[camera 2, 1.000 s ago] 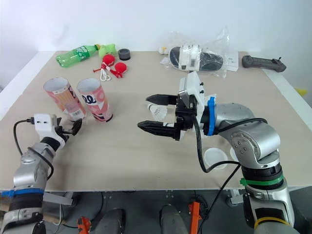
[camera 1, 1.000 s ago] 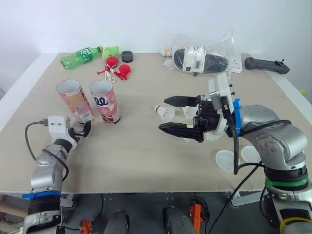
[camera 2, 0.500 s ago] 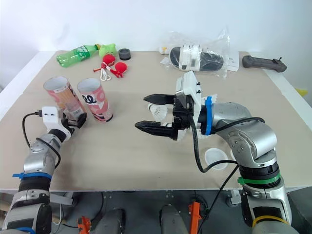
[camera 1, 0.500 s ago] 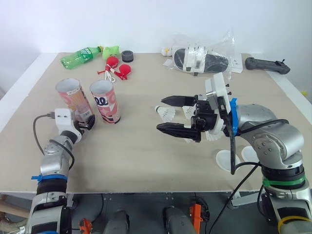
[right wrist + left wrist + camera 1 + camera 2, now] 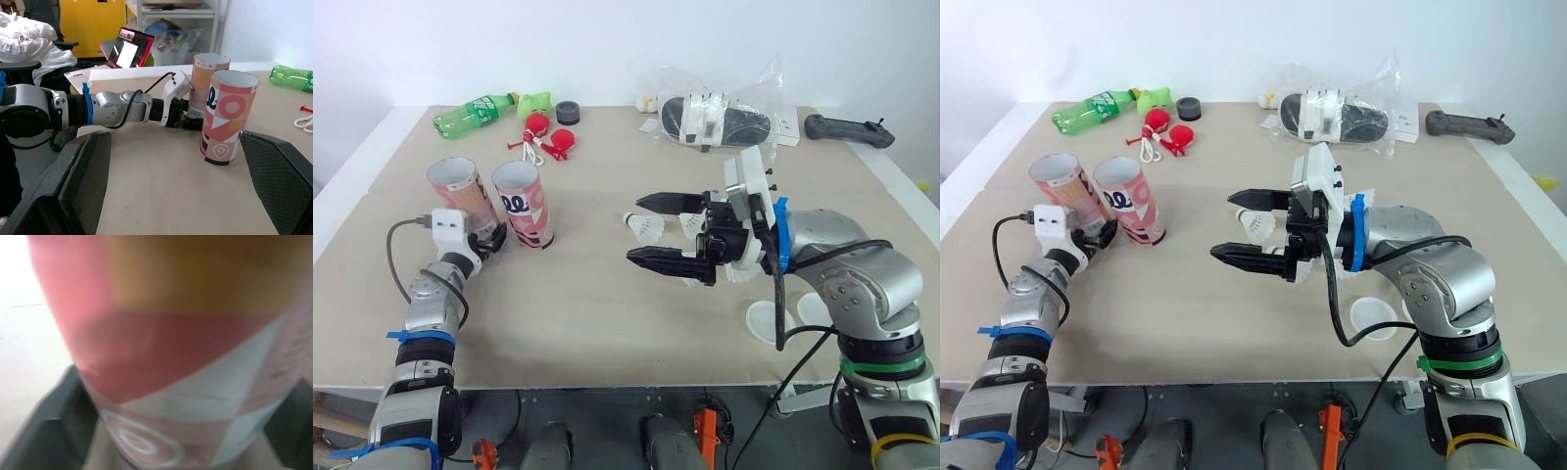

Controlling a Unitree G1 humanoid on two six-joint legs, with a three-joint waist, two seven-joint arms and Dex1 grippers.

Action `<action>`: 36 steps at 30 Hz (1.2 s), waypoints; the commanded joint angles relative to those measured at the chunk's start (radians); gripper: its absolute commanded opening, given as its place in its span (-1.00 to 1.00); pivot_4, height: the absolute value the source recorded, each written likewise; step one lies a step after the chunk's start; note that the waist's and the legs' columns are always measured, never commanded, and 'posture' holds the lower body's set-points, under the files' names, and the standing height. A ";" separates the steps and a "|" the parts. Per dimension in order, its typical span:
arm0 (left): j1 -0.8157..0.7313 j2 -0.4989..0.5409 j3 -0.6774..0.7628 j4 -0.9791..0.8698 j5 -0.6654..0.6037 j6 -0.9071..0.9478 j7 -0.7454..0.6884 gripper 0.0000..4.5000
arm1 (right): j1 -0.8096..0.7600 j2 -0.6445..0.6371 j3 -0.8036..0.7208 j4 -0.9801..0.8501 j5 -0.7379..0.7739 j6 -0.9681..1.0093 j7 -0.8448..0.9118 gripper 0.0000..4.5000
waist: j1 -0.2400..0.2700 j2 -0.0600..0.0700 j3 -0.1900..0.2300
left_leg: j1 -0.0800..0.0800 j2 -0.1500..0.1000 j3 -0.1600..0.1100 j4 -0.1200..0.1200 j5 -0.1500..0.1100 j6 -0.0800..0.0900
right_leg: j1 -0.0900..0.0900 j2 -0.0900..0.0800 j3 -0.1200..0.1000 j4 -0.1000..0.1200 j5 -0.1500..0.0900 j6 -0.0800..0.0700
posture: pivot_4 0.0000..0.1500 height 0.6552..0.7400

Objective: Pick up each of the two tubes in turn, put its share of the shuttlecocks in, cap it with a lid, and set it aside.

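My left gripper (image 5: pixel 491 238) is at the left tube (image 5: pixel 458 192), jaws spread round its base; 2nd tube (image 5: pixel 525 208) just right of it. Right gripper (image 5: pixel 634 230) hangs over the counter (image 5: pixel 587 323), jaws wide apart, several shuttlecocks (image 5: pixel 649 228) right by them.

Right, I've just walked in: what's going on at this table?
The robot's left tool is open around the base of the left pink patterned cardboard tube, beside a second pink tube; both stand uncapped. The right tool hangs open over the table near white feathered shuttlecocks. Two white round lids lie unused by the right arm.
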 commanded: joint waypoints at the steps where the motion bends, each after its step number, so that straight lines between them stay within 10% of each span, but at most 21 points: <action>1: -0.004 0.018 0.008 0.006 -0.003 -0.019 -0.011 0.48 | -0.013 0.003 -0.019 -0.030 0.016 -0.006 -0.005 1.00 | 0.000 0.000 0.000 | 0.000 0.000 0.000 0.000 0.000 0.000 | 0.000 0.000 0.000 0.000 0.000 0.000 | 1.00 1.00; 15: 0.367 0.101 0.151 -0.531 -0.198 0.173 -0.080 0.48 | 0.001 -0.038 -0.053 -0.022 0.065 0.019 0.026 1.00 | -0.021 0.000 0.000 | 0.000 0.001 0.000 -0.003 0.000 0.000 | -0.002 0.000 0.000 0.000 -0.001 -0.002 | 1.00 1.00; 25: 0.815 0.330 0.139 -0.975 -0.265 0.262 -0.452 0.48 | 0.026 -0.197 -0.110 0.050 0.098 0.090 0.123 1.00 | -0.014 -0.002 0.001 | 0.000 0.002 0.001 -0.002 -0.001 0.000 | -0.002 -0.001 -0.002 0.000 -0.009 -0.003 | 1.00 1.00; 36: 0.671 0.589 -0.038 -1.181 -0.304 0.585 -0.554 0.48 | 0.239 -0.274 -0.212 -0.041 0.019 0.066 -0.004 1.00 | -0.005 -0.001 0.003 | -0.002 0.006 0.003 -0.004 -0.001 0.001 | -0.004 0.001 -0.003 0.000 -0.010 0.000 | 1.00 1.00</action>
